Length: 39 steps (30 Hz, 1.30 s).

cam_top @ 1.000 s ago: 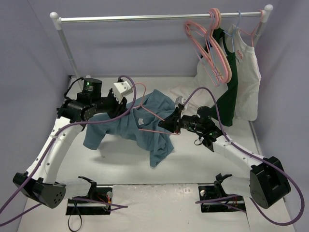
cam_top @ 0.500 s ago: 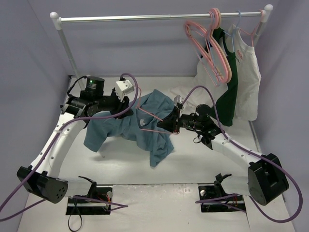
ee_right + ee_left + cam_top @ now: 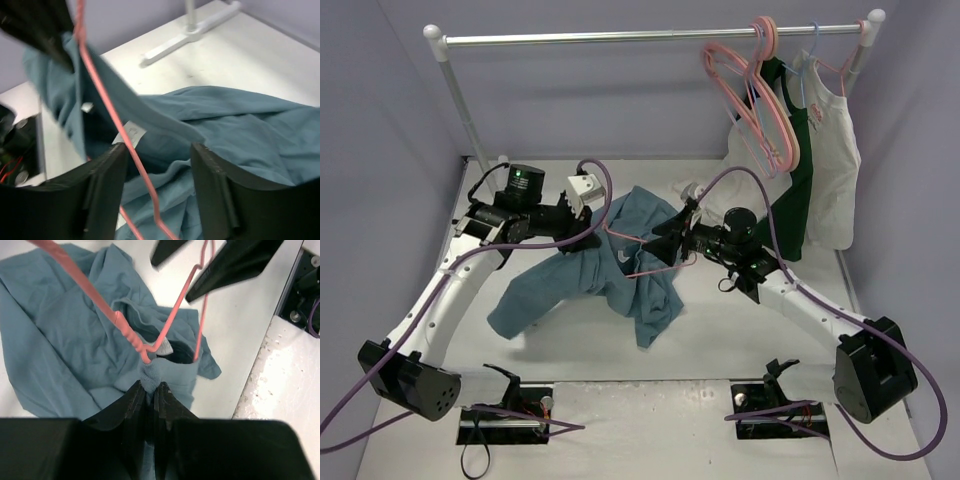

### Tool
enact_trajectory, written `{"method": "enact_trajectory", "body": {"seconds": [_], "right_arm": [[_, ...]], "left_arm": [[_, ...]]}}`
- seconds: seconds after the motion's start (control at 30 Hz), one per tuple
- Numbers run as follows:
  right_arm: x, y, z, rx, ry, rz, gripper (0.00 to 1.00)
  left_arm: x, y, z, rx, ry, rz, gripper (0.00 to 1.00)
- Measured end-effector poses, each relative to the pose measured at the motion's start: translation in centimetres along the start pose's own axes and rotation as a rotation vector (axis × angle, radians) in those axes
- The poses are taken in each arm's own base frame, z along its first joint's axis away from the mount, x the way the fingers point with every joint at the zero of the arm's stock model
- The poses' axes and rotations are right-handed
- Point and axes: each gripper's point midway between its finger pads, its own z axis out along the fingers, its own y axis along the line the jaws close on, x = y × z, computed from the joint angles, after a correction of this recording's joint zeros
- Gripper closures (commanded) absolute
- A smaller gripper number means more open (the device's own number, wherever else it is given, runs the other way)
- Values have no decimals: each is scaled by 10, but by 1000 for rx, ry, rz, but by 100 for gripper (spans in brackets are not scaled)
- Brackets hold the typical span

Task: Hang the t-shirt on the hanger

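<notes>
**A:** Where is the t-shirt?

**B:** Mid-frame in the overhead view, bunched between your arms. Your left gripper is clamped on its neck edge.

**A:** And the hanger?

**B:** One wire slants from that pinch toward the upper left. Another rises between the parted jaws of your right gripper, the nearer arm to steer it, I'd judge.
</notes>
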Motion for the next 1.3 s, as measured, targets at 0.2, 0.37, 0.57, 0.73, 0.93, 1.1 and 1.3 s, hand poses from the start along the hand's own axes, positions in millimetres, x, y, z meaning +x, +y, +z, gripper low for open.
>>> {"method": "enact_trajectory", "body": {"seconds": [0.2,0.37,0.57,0.73,0.93,1.1,1.3], "right_arm": [[-15,-29,-9,216,2,39,42],[-32,-45,-20,358,-5,88,50],[-17,-51,-27,469,31,195,84],[9,-42,-11,492,95,262,92],[49,-11,17,445,195,310,70],[79,6,38,419,258,332,67],[115,6,52,445,330,352,64]], "left_arm": [[25,5,-3,-82,29,-20,100],[44,13,-11,-197,36,-43,100],[58,33,-18,-362,26,-83,100],[74,47,-18,-462,16,-149,100],[88,54,-11,-505,7,-231,100],[84,54,-10,-513,-29,-256,100],[74,52,-15,-520,-84,-261,100]]}}
